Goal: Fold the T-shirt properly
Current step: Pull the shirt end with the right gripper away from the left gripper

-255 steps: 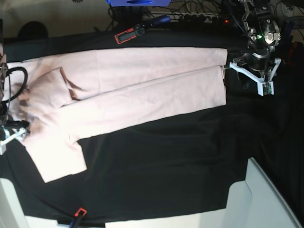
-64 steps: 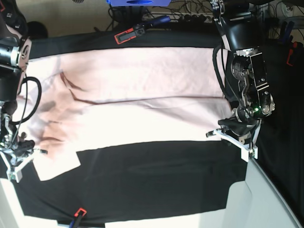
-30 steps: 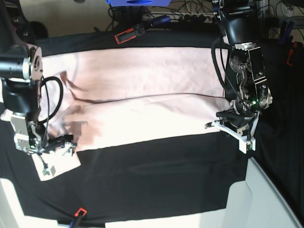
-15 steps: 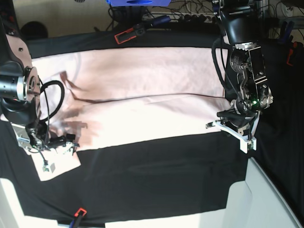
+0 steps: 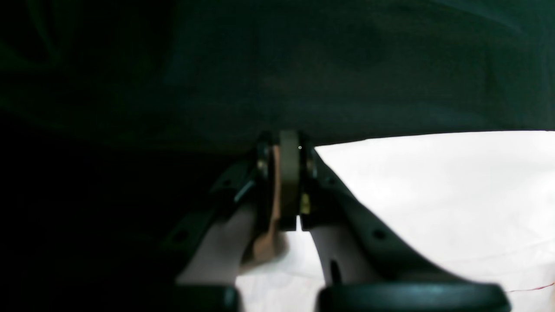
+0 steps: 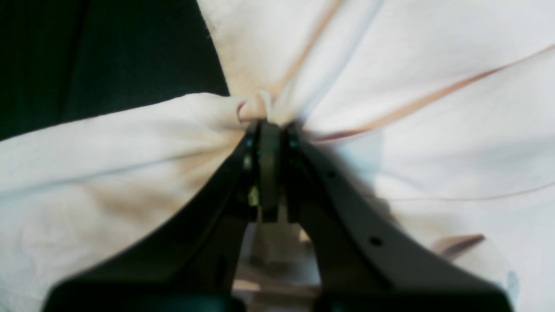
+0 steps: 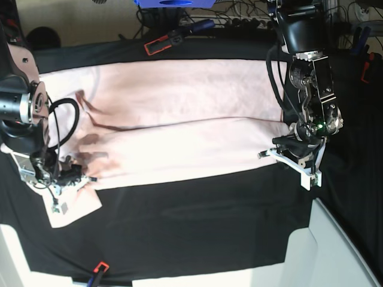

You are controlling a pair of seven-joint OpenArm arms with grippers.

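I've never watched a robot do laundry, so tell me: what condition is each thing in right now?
T-shirt: spread flat, front edge folded over, pinched at both ends.
Left hand: shut on the T-shirt's edge.
Right hand: shut on bunched T-shirt fabric.
Black table cloth: lying flat under the shirt.

Setting: robotics lab or test bench, not a home. Evidence: work table draped in a black cloth (image 7: pixel 197 221) held by red-and-black clamps (image 7: pixel 158 43) at the far edge and another at the near edge (image 7: pixel 99 268); two robot arms mounted at opposite ends, with exposed cabling (image 7: pixel 63 128) and a lit green indicator (image 7: pixel 321 125) on one; a tangle of cables and a power strip (image 7: pixel 239 21) behind the table, a blue object (image 7: pixel 173 3) at the back edge, and a pale panel (image 7: pixel 335 251) at the near corner.
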